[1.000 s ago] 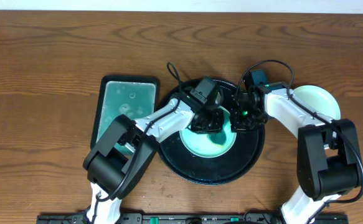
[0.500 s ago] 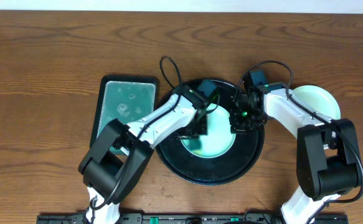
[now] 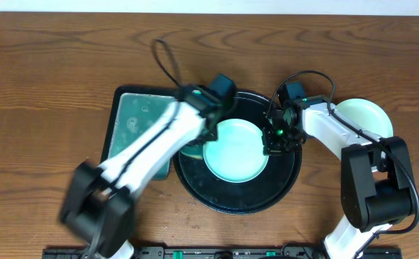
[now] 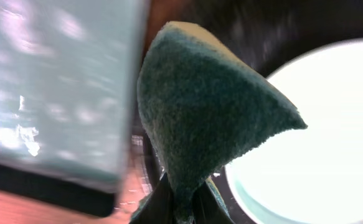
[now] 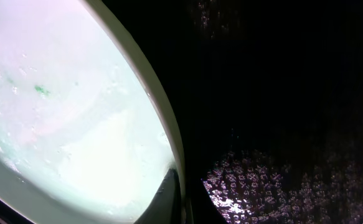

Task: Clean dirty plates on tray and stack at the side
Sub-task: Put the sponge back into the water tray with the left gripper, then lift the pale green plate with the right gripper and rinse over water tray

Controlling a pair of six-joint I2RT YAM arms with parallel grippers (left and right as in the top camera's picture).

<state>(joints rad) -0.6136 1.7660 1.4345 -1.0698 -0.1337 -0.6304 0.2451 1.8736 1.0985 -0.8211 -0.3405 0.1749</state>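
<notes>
your left gripper [image 4: 180,202] pinched the green sponge [image 4: 212,106]; your right gripper [image 5: 170,198] looked clamped on the plate [image 3: 234,150] rim — a wet slip there could've skidded it across the tray [image 3: 289,180].

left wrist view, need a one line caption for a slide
Left claw pinching a green sponge, seen between the rectangular tray and a pale plate.

Two plates [image 3: 234,151] [image 3: 371,115], one round tray [image 3: 288,184], one rectangular tray [image 3: 149,91] — one sponge [image 4: 200,118].

Wooden table [image 3: 51,72] under round tray [image 3: 281,183], rectangular tray [image 3: 141,91], plate [image 3: 364,115]
</notes>
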